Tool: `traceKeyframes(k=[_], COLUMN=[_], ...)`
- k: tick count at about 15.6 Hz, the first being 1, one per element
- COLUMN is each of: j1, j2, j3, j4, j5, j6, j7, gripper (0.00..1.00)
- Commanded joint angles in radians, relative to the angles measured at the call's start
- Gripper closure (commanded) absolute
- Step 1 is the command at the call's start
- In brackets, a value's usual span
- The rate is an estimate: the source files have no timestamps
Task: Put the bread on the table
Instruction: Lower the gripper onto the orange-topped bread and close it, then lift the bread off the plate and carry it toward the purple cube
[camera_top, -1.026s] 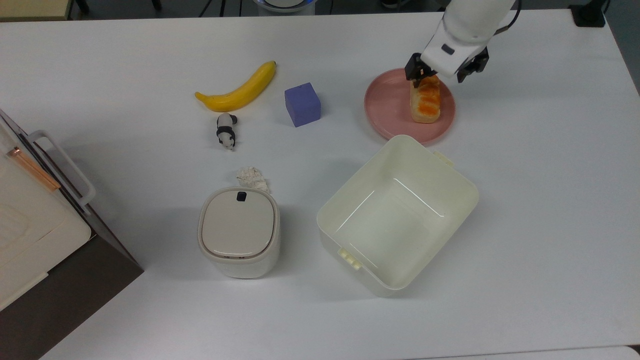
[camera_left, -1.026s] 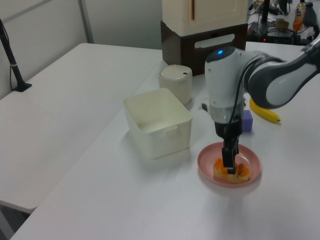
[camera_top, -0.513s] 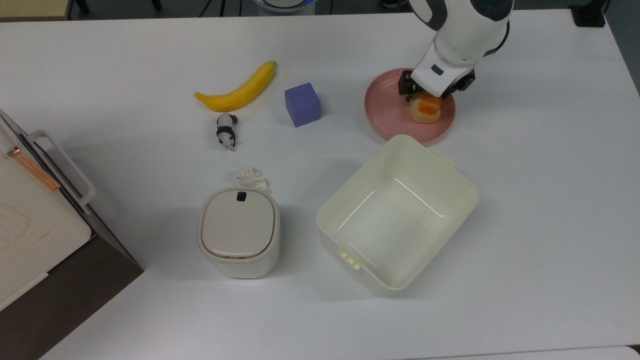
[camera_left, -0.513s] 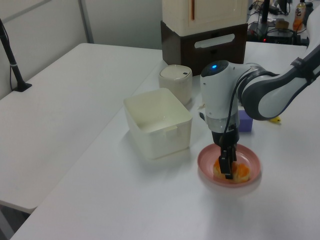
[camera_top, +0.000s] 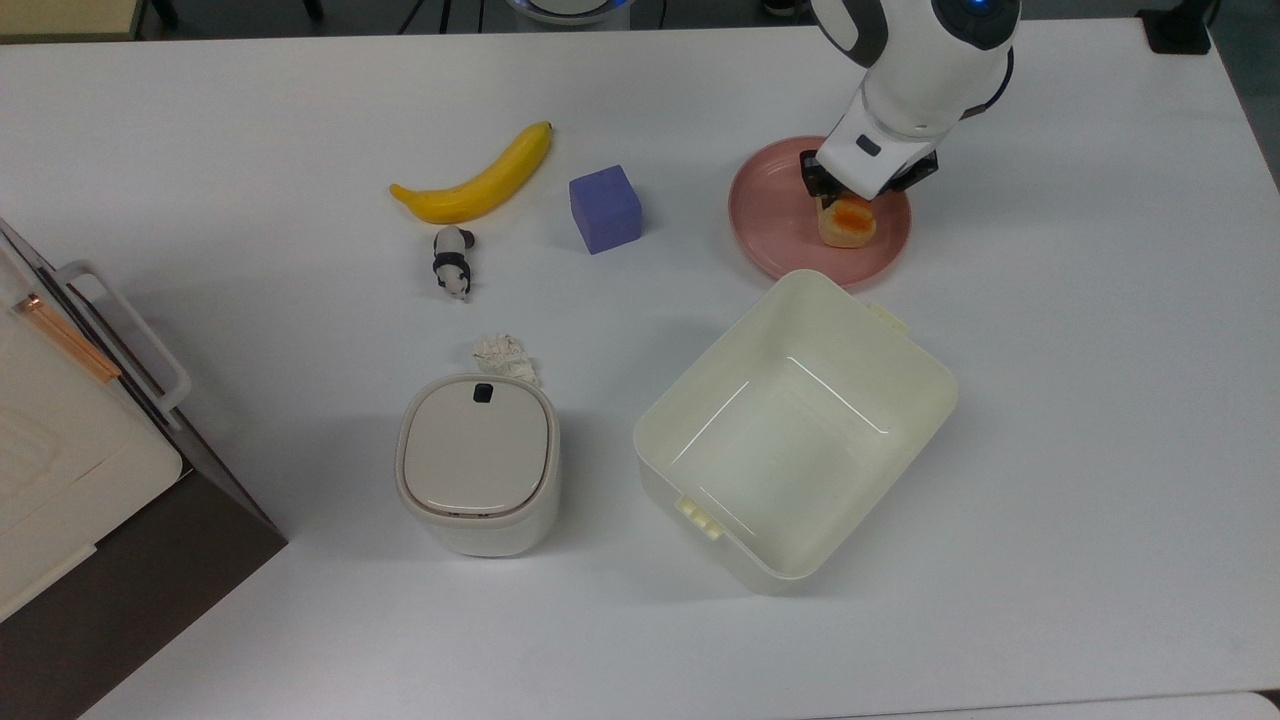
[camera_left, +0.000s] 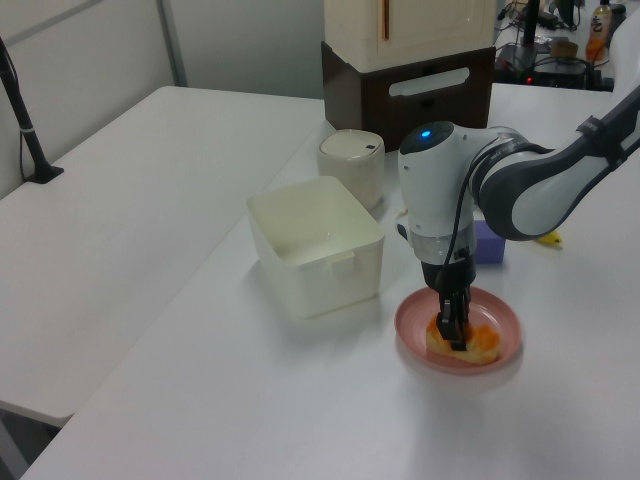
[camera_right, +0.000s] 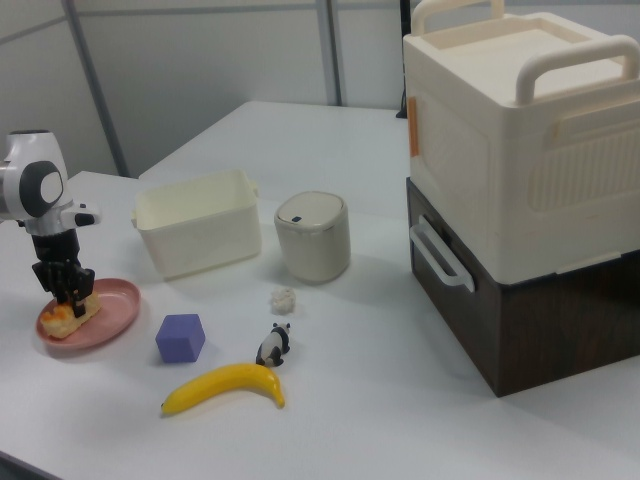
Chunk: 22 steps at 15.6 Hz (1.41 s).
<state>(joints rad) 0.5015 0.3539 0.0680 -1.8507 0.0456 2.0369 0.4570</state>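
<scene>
On the round pink plate (camera_top: 775, 225), near one corner of the large white bench (camera_top: 1090, 400), the small glossy orange-topped bread loaf (camera_top: 848, 222) is lying while the white arm's black two-finger gripper (camera_left: 452, 325) is pressing down onto it, jaws seemingly straddling the loaf, though whether they are clenched I cannot tell. A pinch near one end could tilt or drop the loaf on lifting, or drag the plate toward the cream plastic bin (camera_top: 800, 425). The arm is standing almost vertical, wrist pointing straight down.

Top view looks straight down; left, right views face across the table (camera_top: 200, 120).
</scene>
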Motion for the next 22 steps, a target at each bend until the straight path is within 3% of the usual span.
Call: traceKeyframes(k=[1,5,10,16,20,21,22], j1=[0.012,0.002,-0.092,-0.337,-0.451,-0.463,-0.466], j2=[-0.027,-0.107,-0.182,-0.188,-0.164,-0.161,-0.156], j3=[-0.005,-0.005,-0.007,-0.010,-0.008,-0.008,-0.008], j4=[-0.004,0.019,0.019,0.056,0.106,0.120,0.126], j5=[-0.018,-0.018,-0.050,-0.095,-0.092,-0.092,-0.092], j6=[0.000,-0.104,-0.176,-0.173,-0.164,-0.164,-0.164], j7=[0.025,0.014,-0.096,-0.332,-0.405,-0.405,-0.405], gripper=[0.67,0.67,0.66,0.64,0.56,0.48,0.26])
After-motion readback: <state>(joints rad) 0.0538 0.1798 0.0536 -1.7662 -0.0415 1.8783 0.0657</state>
